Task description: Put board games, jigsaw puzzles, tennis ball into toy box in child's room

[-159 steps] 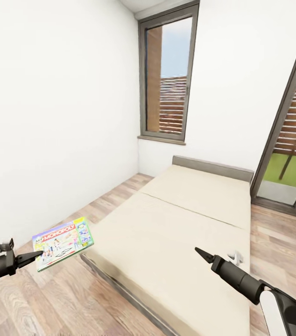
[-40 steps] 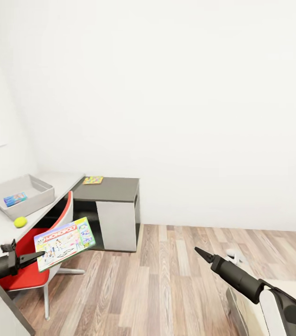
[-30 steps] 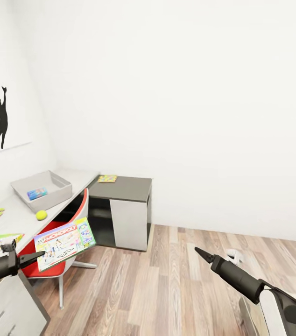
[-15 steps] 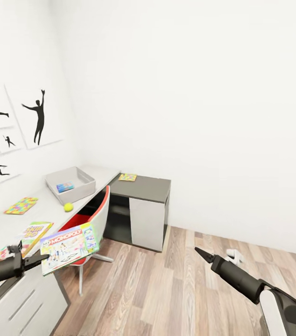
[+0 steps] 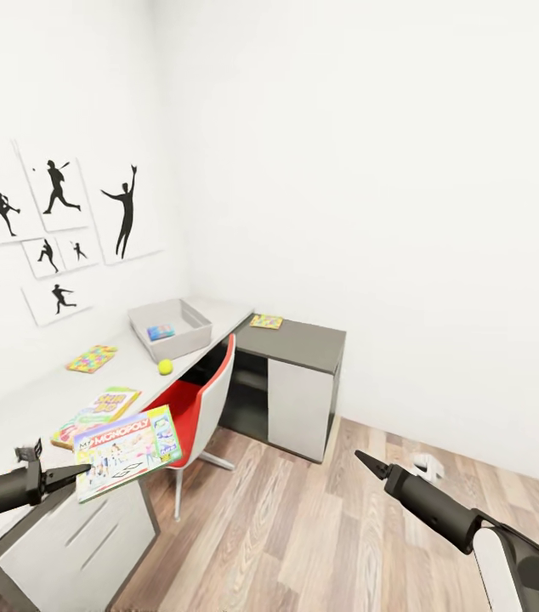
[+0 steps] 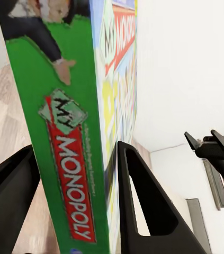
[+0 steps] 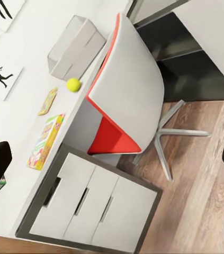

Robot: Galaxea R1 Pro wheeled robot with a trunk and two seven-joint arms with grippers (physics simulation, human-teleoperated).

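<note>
My left gripper [image 5: 72, 470] is shut on the edge of a pale green-edged Monopoly board game [image 5: 125, 442], held level in front of the table [image 5: 40, 399]. In the left wrist view the game's green edge [image 6: 64, 159] sits clamped between both black fingers [image 6: 143, 206]. On the table lie a SKIP-BO board game [image 5: 97, 413], a jigsaw puzzle [image 5: 93, 358] and the tennis ball [image 5: 165, 366]. The grey toy box [image 5: 186, 337] holds a blue board game [image 5: 161, 332]. My right gripper [image 5: 363, 461] hangs open over the floor, holding nothing.
A red and white swivel chair [image 5: 204, 398] is tucked under the table beside pale drawers [image 5: 74, 544]. A second mosaic puzzle [image 5: 266, 321] lies on the lower dark grey side cabinet [image 5: 303, 340]. Silhouette prints hang on the left wall. Wood floor stretches to the right.
The whole view has swung left, from the bed to the wall and then to the table, so the camera has turned. Both arms keep their pose, with the Monopoly game still gripped.
</note>
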